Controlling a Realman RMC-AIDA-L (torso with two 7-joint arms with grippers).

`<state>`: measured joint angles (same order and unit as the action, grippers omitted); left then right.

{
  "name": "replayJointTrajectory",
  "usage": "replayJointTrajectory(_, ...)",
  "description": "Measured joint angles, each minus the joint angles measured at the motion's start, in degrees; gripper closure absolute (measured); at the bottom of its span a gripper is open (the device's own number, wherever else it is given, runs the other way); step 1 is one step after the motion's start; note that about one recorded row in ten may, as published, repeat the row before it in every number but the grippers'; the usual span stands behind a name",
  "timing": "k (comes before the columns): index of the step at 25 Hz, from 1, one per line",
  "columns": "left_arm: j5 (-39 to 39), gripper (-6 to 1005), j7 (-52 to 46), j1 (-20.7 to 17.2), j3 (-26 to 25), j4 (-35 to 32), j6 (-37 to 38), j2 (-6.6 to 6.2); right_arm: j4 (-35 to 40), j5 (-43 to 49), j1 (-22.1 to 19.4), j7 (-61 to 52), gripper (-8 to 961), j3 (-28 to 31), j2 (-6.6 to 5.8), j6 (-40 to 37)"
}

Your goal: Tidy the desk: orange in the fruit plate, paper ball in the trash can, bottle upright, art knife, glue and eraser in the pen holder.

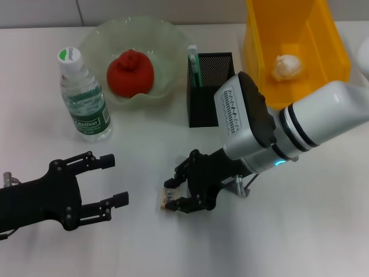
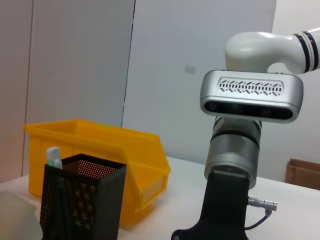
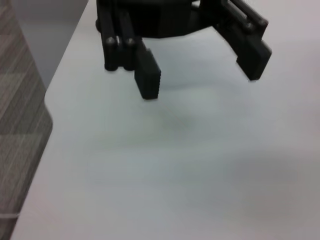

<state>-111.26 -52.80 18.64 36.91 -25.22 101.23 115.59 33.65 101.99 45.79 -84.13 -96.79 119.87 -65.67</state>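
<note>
Fingers of the right gripper [image 1: 176,195] reach down to the white desk [image 1: 300,231] and sit close on both sides of a small flat eraser [image 1: 169,199]. They look pinched on it, but only near its edge. The eraser lies flat on the desk, right between the fingertips, with part of it poking out toward the left gripper [image 1: 112,180].

That thin hold could slip. If the gripper lifts fast, the eraser may tip and fall back down. The black pen holder [image 1: 209,88] is well apart from it, past the big white arm, and already has a green and white stick in it, so a crooked eraser could bump the rim.

The left gripper waits nearby with its fingers spread wide, holding nothing.
</note>
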Motion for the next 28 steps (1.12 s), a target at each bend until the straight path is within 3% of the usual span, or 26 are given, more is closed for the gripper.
replayJointTrajectory(6, 0.0, 216, 0.0, 0.0, -0.5, 0.0, 0.0, -0.10, 0.4, -2.8, -1.3, 0.4, 560, 4.2, -0.52, -2.4)
replayJointTrajectory(7, 0.0, 216, -0.1, 0.0, -0.7, 0.0, 0.0, -0.11, 0.5, -2.8, -2.3, 1.3, 560, 8.8, -0.62, -4.9)
replayJointTrajectory(11, 0.0, 216, -0.1, -0.1, -1.0, 0.0, 0.2, -0.23, 1.1, -2.9, -4.3, 3.1, 568, 15.3, -0.67, -8.0)
replayJointTrajectory(12, 0.0, 216, -0.1, -0.1, -1.2, 0.0, 0.3, -0.26, 1.6, -3.1, -6.1, 4.8, 572, 20.2, -0.67, -10.3)
replayJointTrajectory(13, 0.0, 216, -0.1, -0.1, -1.2, 0.0, 0.3, -0.26, 1.6, -3.1, -6.1, 4.8, 575, 20.2, -0.67, -10.3)
replayJointTrajectory(17, 0.0, 216, -0.1, 0.0, -1.4, 0.0, 0.4, -0.28, 1.6, -7.6, -10.9, 11.6, 583, 32.4, -0.58, -17.5)
replayJointTrajectory(22, 0.0, 216, -0.6, 0.2, -1.5, 0.0, 0.4, -0.36, 0.7, -13.2, -14.6, 15.5, 586, 39.6, -0.62, -17.5)
replayJointTrajectory(28, 0.0, 216, -0.7, 0.3, -1.5, -0.3, 0.5, -0.37, -0.2, -13.5, -14.7, 15.7, 589, 42.0, -0.68, -13.5)
